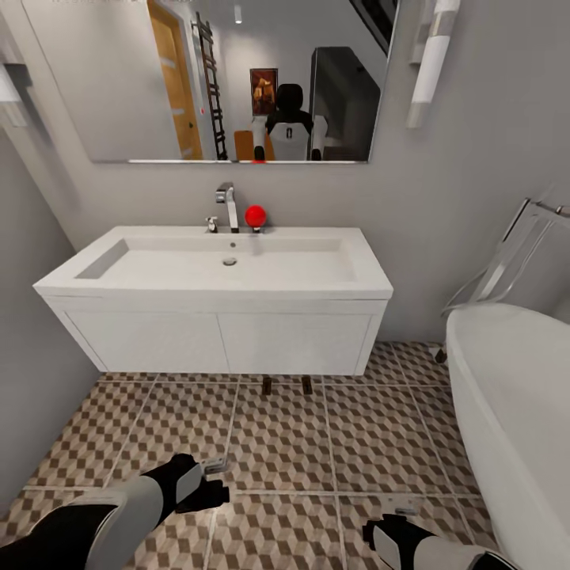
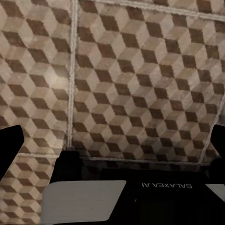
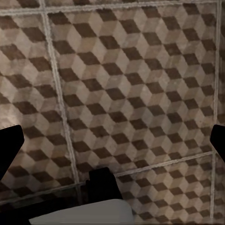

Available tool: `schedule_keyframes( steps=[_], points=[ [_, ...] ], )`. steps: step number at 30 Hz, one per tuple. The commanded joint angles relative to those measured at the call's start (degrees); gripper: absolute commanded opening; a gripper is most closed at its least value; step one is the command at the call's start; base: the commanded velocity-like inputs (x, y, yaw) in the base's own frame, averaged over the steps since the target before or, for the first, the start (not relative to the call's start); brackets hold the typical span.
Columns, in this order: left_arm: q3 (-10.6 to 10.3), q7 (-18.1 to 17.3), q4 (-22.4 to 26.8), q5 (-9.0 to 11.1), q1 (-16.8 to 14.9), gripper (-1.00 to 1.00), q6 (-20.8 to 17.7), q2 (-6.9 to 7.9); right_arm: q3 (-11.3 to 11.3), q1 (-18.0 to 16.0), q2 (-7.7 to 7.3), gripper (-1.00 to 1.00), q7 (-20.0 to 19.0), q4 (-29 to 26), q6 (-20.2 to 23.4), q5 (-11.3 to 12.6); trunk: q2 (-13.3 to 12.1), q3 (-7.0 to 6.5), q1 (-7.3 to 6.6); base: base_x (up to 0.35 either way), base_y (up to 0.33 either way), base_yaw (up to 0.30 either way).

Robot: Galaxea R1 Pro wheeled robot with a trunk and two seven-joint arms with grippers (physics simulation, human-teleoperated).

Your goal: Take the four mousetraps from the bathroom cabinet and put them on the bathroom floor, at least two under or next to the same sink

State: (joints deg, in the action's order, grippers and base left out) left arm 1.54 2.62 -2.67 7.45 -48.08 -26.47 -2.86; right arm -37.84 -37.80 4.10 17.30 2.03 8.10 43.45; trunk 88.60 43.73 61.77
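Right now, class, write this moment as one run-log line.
facing: sink | mousetraps: two on bathroom floor under sink's front edge | left hand: open, empty, over tiles | right hand: open, empty

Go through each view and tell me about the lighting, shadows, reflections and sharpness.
Head view: even, soft light; the mirror reflects the robot and a doorway; a dim shadow lies under the sink, where two small dark mousetraps read as blurry. Left wrist view: a faint bright patch on the bathroom floor. Right wrist view: flat light, soft tile edges.
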Motion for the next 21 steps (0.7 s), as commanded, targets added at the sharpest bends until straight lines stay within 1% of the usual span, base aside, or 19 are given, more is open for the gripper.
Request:
schedule_keyframes(
  steps=[1, 2, 5, 9, 18, 21],
  points=[
    [0.14, 0.28, -0.09, 0.54, -0.06, 1.00, -0.07, 0.00, -0.49, -0.05, 0.03, 1.00, 0.12, 0.08, 0.25, 0.25, -0.39, -0.14, -0.23, 0.000, 0.000, 0.000],
    [0.14, 0.28, -0.10, 0.54, 0.04, 1.00, -0.07, 0.08, -0.50, 0.07, 0.00, 1.00, 0.11, 0.08, 0.25, 0.25, -0.79, -0.32, -0.45, 0.000, 0.000, 0.000],
    [0.31, -0.11, -0.18, 0.44, -0.95, 1.00, -0.80, 0.23, -0.77, -0.78, -0.12, 1.00, -0.43, 0.70, -0.20, 0.59, -0.78, -0.31, -0.44, 0.000, 0.000, 0.000],
    [0.31, -0.11, -0.18, 0.44, -1.06, 1.00, -0.80, 0.23, -0.77, -0.78, -0.12, 1.00, -0.43, 0.70, -0.20, 0.59, -0.78, -0.31, -0.44, 0.000, 0.000, 0.000],
    [0.34, -0.08, 0.15, 0.42, -0.77, 1.00, -0.32, 0.47, -0.77, -0.13, -0.12, 1.00, -0.69, 0.54, -0.06, 0.46, -4.39, -1.93, -2.42, 0.000, 0.000, 0.000],
    [0.33, -0.03, 0.27, 0.39, -0.69, 1.00, -0.05, 0.50, -0.76, 0.70, -0.13, 1.00, -0.90, 0.49, -0.04, 0.39, -4.39, -1.93, -2.42, 0.000, 0.000, 0.000]
  ],
)
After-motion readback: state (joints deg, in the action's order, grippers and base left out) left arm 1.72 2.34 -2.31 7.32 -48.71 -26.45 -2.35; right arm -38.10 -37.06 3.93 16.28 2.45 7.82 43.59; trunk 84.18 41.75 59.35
